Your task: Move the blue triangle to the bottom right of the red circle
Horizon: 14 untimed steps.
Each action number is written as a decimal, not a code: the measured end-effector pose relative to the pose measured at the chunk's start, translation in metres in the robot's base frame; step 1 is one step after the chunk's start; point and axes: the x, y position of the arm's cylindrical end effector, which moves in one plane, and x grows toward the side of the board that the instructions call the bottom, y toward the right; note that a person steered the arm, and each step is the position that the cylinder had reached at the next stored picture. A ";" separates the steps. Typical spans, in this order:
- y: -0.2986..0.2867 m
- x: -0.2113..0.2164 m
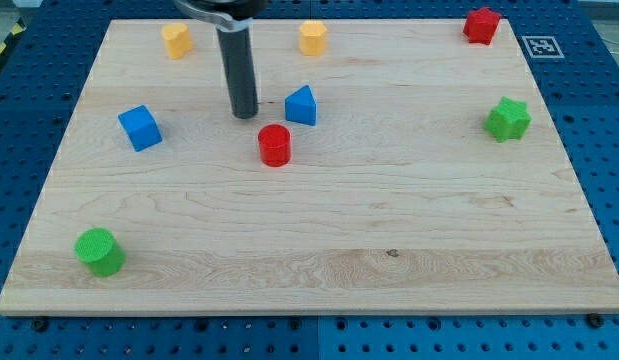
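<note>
The blue triangle (301, 105) sits on the wooden board (389, 230), above and slightly right of the red circle (274, 145). The two blocks lie close but apart. My tip (245, 114) rests on the board just left of the blue triangle, with a small gap between them, and above-left of the red circle. The rod rises from the tip to the view's top edge.
A blue cube (140, 128) lies at the left. A green cylinder (99, 251) is at the bottom left. Two yellow blocks (176, 40) (312, 38) sit near the top edge. A red block (481, 25) is at the top right, a green star (508, 119) at the right.
</note>
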 end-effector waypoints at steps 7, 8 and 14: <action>0.094 -0.012; 0.100 -0.012; 0.093 0.024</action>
